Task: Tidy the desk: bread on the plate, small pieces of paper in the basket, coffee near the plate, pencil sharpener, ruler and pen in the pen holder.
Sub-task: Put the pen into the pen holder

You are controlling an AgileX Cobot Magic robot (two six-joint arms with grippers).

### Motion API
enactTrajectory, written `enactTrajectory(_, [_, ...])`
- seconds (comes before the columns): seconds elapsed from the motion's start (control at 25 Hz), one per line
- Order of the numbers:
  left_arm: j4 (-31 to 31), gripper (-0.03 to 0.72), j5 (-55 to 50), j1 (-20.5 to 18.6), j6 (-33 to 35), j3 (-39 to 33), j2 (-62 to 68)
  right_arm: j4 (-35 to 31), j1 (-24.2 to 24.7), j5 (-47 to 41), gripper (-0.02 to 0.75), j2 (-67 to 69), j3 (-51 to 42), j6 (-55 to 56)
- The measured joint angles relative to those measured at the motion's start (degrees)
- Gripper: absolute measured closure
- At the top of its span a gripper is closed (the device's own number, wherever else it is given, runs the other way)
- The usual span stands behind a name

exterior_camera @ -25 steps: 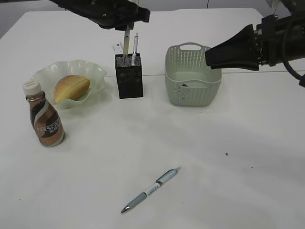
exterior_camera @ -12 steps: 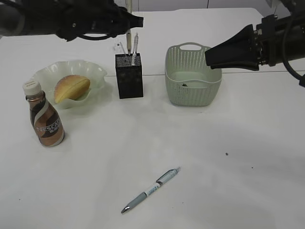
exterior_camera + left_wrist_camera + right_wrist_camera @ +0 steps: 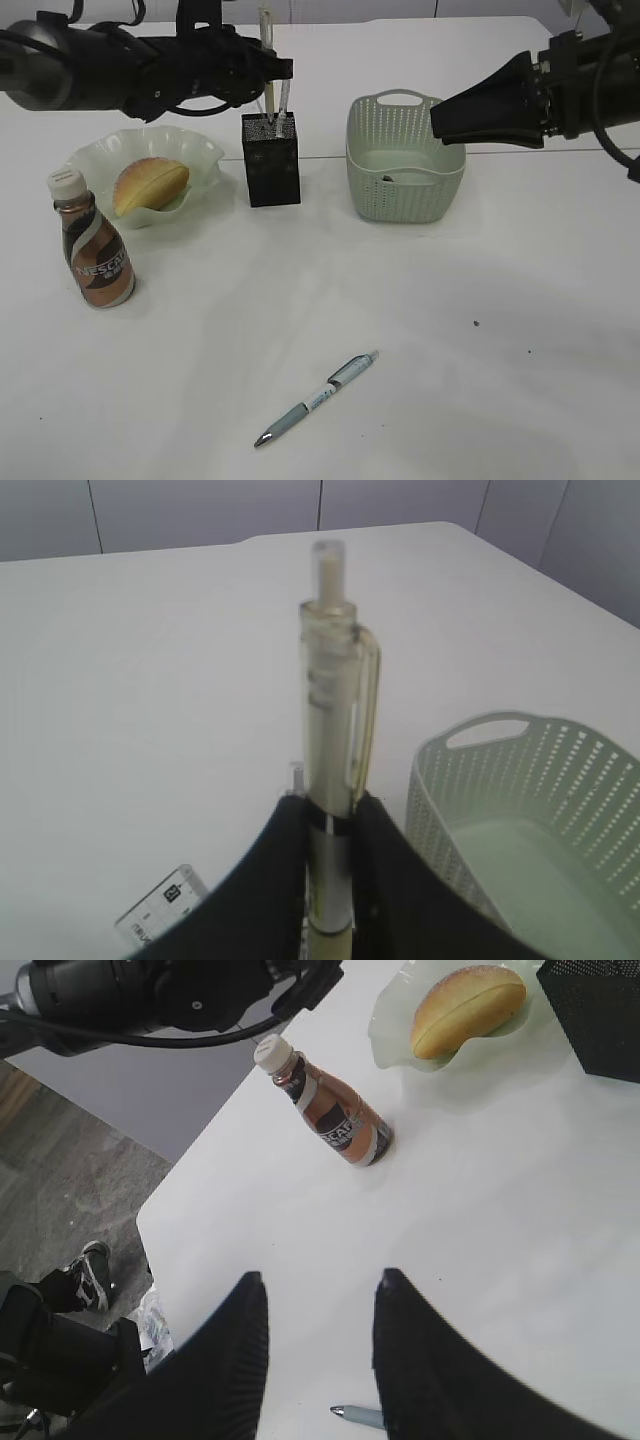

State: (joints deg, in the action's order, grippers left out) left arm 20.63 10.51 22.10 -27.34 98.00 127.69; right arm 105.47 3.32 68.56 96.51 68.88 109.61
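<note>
Two arms reached over the surface [image 3: 420, 330]: the left claw [image 3: 330, 830] clenched an upright pen [image 3: 335, 700] above the pen holder [image 3: 271, 158], and the right claw [image 3: 320, 1305] hung released beside the basket [image 3: 405, 160]. One bread [image 3: 150, 184] lay on the plate [image 3: 195, 150], one coffee [image 3: 92, 245] stood near, and a second pen [image 3: 315, 398] lay loose.

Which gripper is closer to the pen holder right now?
Left. The left gripper hangs just above the pen holder; the right gripper is off to its right, over the basket.
</note>
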Motion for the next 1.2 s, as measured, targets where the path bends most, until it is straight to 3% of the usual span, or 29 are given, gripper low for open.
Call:
enactTrajectory(0.68, [0.00, 0.582, -0.22, -0.59, 0.00, 0.00, 2.04, 0.00, 0.00, 0.00, 0.477, 0.00, 0.00, 0.00])
enactTrajectory(1.2, [0.00, 0.418, -2.12, -0.59, 0.10, 0.00, 2.04, 0.00, 0.00, 0.00, 0.477, 0.00, 0.00, 0.00])
